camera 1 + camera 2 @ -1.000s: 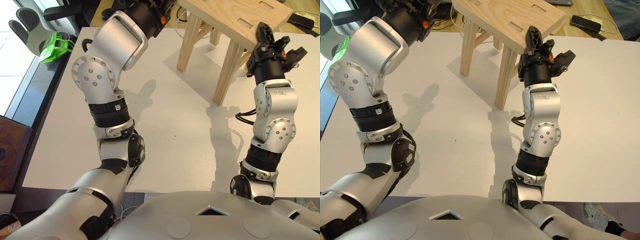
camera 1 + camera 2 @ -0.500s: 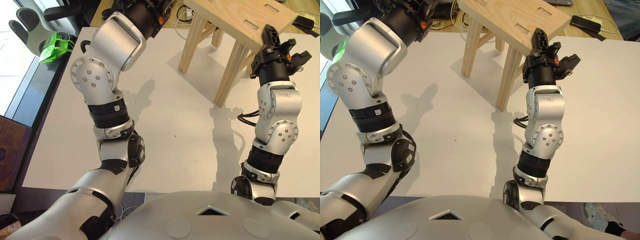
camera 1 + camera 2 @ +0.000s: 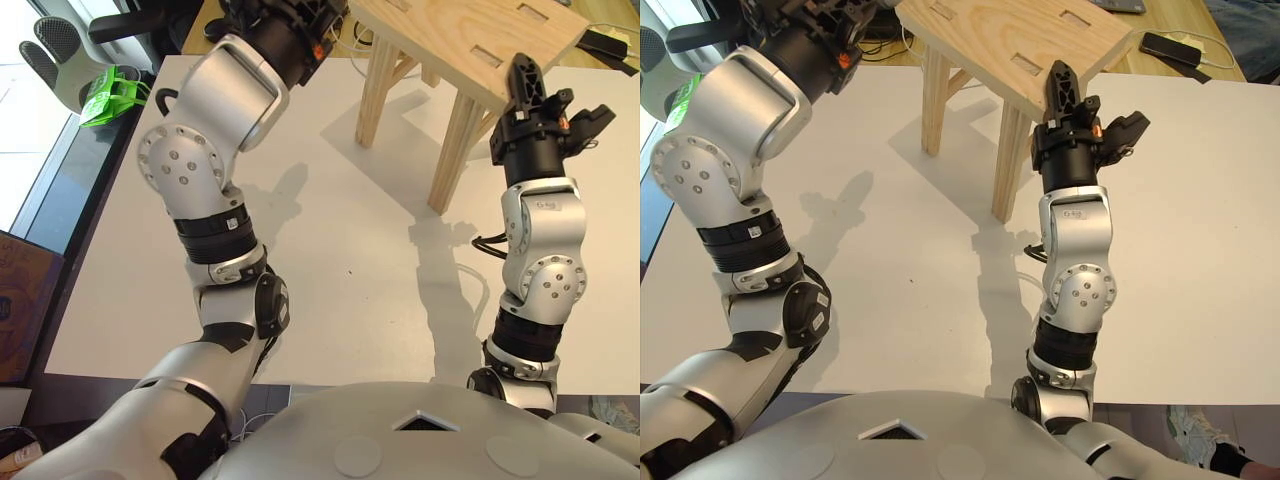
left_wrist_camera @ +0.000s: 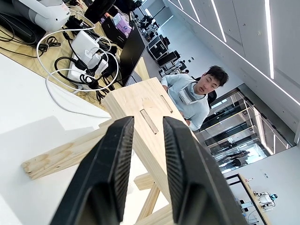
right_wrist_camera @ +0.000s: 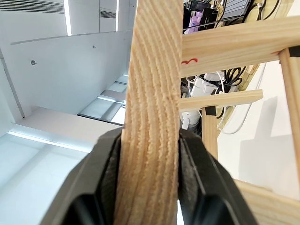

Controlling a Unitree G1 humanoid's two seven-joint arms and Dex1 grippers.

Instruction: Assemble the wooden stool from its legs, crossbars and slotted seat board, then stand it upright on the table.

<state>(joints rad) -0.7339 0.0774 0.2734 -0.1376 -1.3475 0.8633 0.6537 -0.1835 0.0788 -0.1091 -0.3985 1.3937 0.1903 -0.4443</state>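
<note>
Wide white table [image 3: 330, 230], and the stool [image 3: 990, 60] is on it in one piece, seat up. The slotted seat board [image 3: 470, 30] sits on top, and the legs [image 3: 450, 150] reach down to the tabletop toward the far side, a bit to the robot's right. The crossbars [image 5: 234, 40] look seated between the legs, so I'd call the assembly done. What's left, by my read, is confirming it stands square and letting go. The right gripper [image 3: 1065, 105] is pinching the near edge of the seat board, one pad on either face of the plank. The left gripper [image 4: 147, 126] hangs beside the far-left end of the stool with its fingers partly closed and nothing between them.
</note>
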